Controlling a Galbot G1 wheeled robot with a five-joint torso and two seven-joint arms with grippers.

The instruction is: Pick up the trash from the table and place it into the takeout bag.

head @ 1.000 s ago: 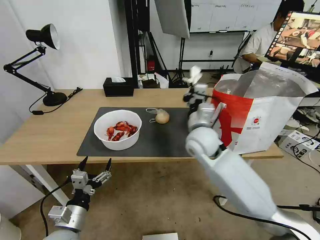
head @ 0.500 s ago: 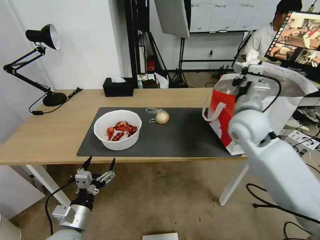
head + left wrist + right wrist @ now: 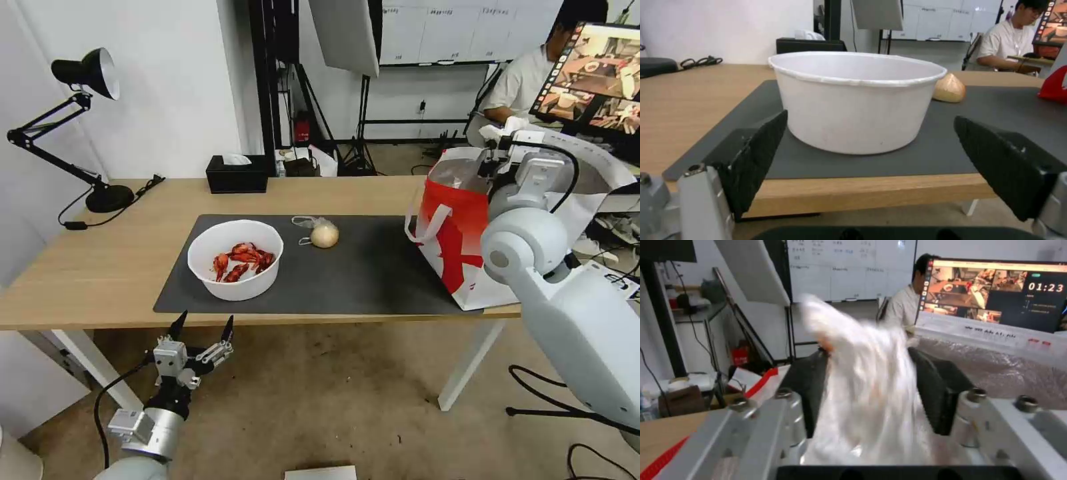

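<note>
The white bowl [image 3: 235, 259] of red crayfish shells stands on the dark mat [image 3: 353, 280] of the table [image 3: 100, 267]. Beside it lies the beige ball in its clear bag [image 3: 325, 235]. At the table's right end stands the takeout bag [image 3: 460, 247], its mouth open and its foil lining [image 3: 996, 370] showing. My right gripper [image 3: 501, 139] hangs over that mouth, opening to let go of the crumpled white tissue [image 3: 512, 125] [image 3: 867, 400]. My left gripper [image 3: 203, 328] is open in front of the table's front edge. In the left wrist view it [image 3: 869, 120] faces the bowl [image 3: 853, 100] and the ball [image 3: 949, 91].
A black desk lamp [image 3: 87, 73] stands at the table's far left and a black tissue box [image 3: 237, 175] at its back edge. A monitor [image 3: 593, 73] and a seated person are behind the bag. White table legs [image 3: 467, 363] stand below.
My right arm has swung right with the tissue, from over the mat to above the bag's mouth. The left gripper has crept slightly right.
</note>
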